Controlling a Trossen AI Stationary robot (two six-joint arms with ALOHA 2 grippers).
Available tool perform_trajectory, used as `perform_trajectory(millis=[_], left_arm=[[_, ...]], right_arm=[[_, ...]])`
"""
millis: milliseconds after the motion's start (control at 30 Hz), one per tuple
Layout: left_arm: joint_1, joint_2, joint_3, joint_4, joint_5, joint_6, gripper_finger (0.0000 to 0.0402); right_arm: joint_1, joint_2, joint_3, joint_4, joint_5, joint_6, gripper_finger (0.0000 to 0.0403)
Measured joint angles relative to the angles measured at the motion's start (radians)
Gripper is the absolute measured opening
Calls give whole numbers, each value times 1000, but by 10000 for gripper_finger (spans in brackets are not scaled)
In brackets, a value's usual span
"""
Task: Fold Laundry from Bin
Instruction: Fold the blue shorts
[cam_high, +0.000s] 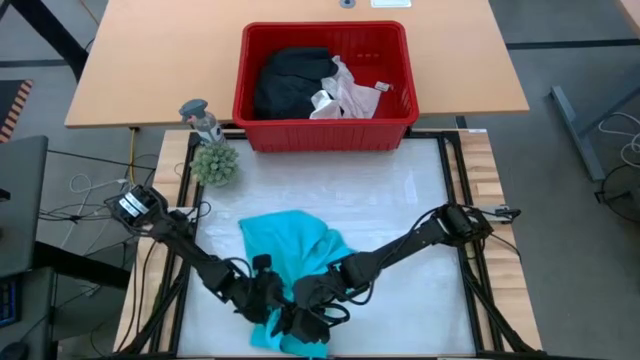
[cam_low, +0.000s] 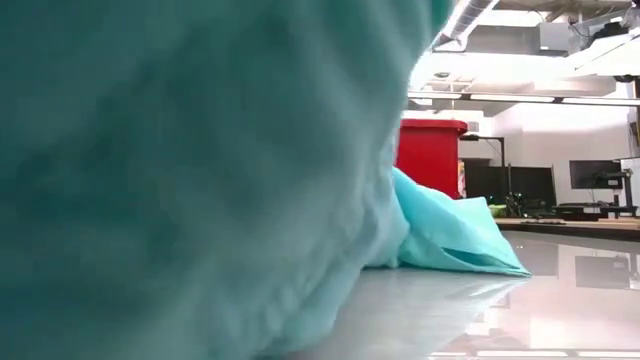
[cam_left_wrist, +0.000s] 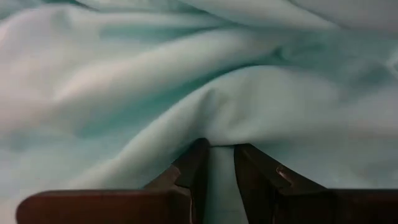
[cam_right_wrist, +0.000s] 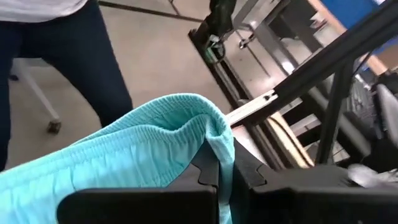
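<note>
The teal garment (cam_high: 290, 250) lies bunched on the white mat near the table's front, and its far part (cam_low: 450, 235) rests on the mat. Both grippers are shut on its near end: my left gripper (cam_high: 272, 312) from the left, my right gripper (cam_high: 318, 312) from the right. Teal cloth fills the left wrist view around my left gripper (cam_left_wrist: 221, 155). My right gripper (cam_right_wrist: 225, 168) has a ribbed hem. At the far side stands the red bin (cam_high: 400, 60) with a black garment (cam_high: 290, 80) and white cloths (cam_high: 345, 95) inside. My left gripper pinches a raised fold of the teal cloth (cam_left_wrist: 217, 134) between its two fingers, slanting down from the table's left; how many layers, I cannot tell. The cloth bunches in slack ridges ahead of the fingers. My right gripper pinches the garment's ribbed hem (cam_right_wrist: 214, 134) between its two fingers, coming from the table's right and slanting slightly down. The hem arches over the fingertips and hangs slack to one side, lifted off the mat.
A small green plant ball (cam_high: 215, 163) and a spray bottle (cam_high: 200, 118) stand at the mat's far left corner. A wooden table (cam_high: 150, 70) bears the bin. A person's legs (cam_right_wrist: 62, 56) show beyond the table's near edge. Bare mat (cam_high: 400, 200) lies to the right.
</note>
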Motion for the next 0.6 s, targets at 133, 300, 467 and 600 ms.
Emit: perform_trajectory(millis=[133,300,467,600], left_arm=[[48,1,-1,9,-8,90,70],[71,-31,-1,-35,36,171,70],[48,-172,0,-219,41,109,70],[-1,-301,0,-341,36,14,70]], right_arm=[[-10,-3,0,-93,34,44,29],[-19,-13,-1,-165,44,78,29],[-24,-13,-1,-178,65,53,29],[-46,-13,-1,-170,59,37,29]])
